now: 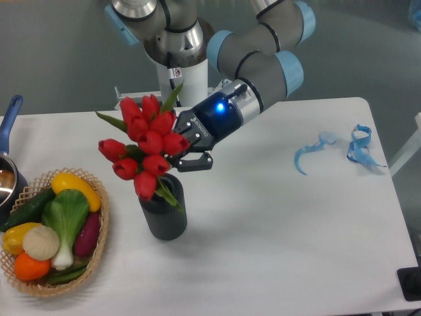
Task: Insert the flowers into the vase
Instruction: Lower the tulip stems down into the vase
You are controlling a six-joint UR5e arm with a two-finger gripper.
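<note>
A bunch of red tulips, the flowers (146, 145), leans to the left above the vase (164, 214), a small dark grey ribbed cylinder on the white table. The green stems run down into the vase's mouth. My gripper (186, 148) comes in from the right, just above the vase, and is shut on the bunch's stems below the buds. The buds hide part of the fingers.
A wicker basket (100, 247) of colourful vegetables sits at the front left, close to the vase. A pot with a blue handle (9, 122) is at the left edge. Blue ribbon scraps (329, 150) lie at the far right of the table.
</note>
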